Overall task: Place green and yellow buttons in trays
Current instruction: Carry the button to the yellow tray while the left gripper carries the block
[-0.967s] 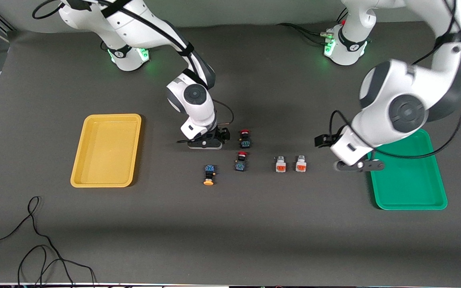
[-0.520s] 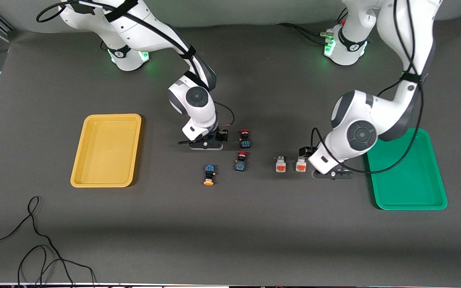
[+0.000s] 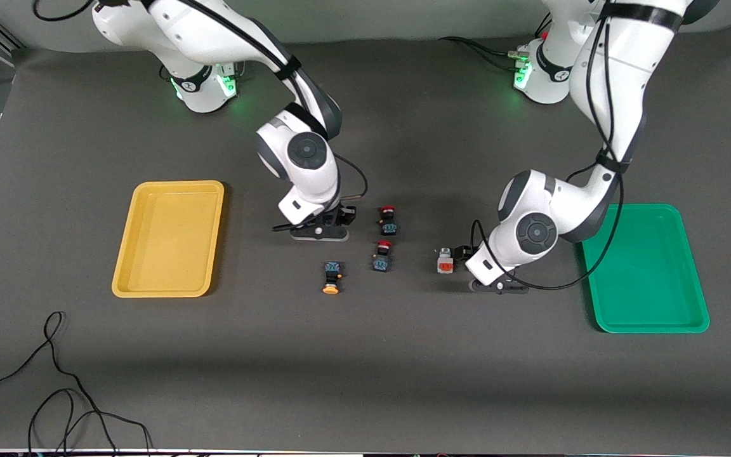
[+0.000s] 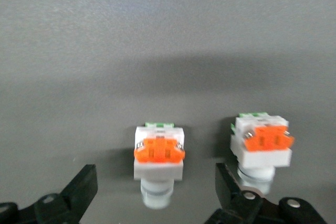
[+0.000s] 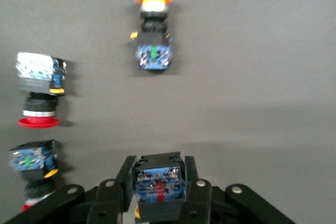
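Note:
My right gripper (image 5: 157,174) is shut on the black-and-blue body of a yellow button (image 5: 157,187), low over the table between the yellow tray (image 3: 169,238) and the red-capped switches. A second yellow-capped button (image 3: 332,277) lies nearer the front camera. My left gripper (image 4: 156,182) stands open around a white, orange-faced button (image 4: 158,153) without touching it. In the front view the left gripper (image 3: 497,287) hides that button. The other white button (image 3: 445,261) lies beside it, toward the right arm's end. The green tray (image 3: 648,266) holds nothing.
Two red-capped switches (image 3: 389,220) (image 3: 382,256) lie between the yellow-capped button and the white ones. A black cable (image 3: 54,381) loops on the table near the front edge, at the right arm's end.
The right gripper has closed on the black-and-blue button. The left arm has swung from the green tray's edge down over the white button nearest that tray, fingers still open.

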Available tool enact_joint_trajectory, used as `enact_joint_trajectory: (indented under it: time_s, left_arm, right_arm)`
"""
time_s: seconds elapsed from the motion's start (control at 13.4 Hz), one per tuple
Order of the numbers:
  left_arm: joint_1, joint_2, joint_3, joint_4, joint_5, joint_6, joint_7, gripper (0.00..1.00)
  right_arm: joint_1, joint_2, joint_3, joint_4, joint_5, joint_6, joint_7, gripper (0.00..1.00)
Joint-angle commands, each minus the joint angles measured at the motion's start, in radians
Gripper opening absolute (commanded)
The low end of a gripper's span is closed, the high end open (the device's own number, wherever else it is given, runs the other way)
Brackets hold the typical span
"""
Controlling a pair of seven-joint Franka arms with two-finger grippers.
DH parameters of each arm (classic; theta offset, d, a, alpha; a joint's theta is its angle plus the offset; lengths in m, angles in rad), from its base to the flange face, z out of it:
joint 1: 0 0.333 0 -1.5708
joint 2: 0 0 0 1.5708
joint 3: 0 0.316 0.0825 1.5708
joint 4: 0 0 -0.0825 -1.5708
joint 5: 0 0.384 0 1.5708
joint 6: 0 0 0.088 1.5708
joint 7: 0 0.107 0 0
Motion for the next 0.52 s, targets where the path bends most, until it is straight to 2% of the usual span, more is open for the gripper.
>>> enact_joint_trajectory:
  time_s: [0.0,0.07,0.22,0.3,0.45]
  left_arm:
    - [-0.017,0.019,0.016,-0.002,0.047,0.019,-0.020,1.00]
    - [-0.015,0.025,0.016,-0.002,0.047,0.019,-0.020,1.00]
    - [-0.009,0.026,0.016,-0.002,0.046,0.016,-0.045,1.00]
    - [-0.009,0.026,0.016,-0.002,0.046,0.013,-0.066,1.00]
    - [-0.009,0.031,0.016,0.000,0.046,0.015,-0.071,1.00]
  right_arm:
    - [-0.083,-0.063,-0.003,0.140,0.120,-0.243,-0.157,0.09]
    - [-0.124,-0.075,-0.011,0.177,0.128,-0.320,-0.231,0.09]
    - [-0.207,-0.126,-0.035,0.171,0.127,-0.374,-0.393,0.05]
    - [-0.226,-0.149,-0.075,0.163,0.127,-0.399,-0.488,0.03]
    - [-0.227,-0.180,-0.205,0.147,0.125,-0.416,-0.680,0.00]
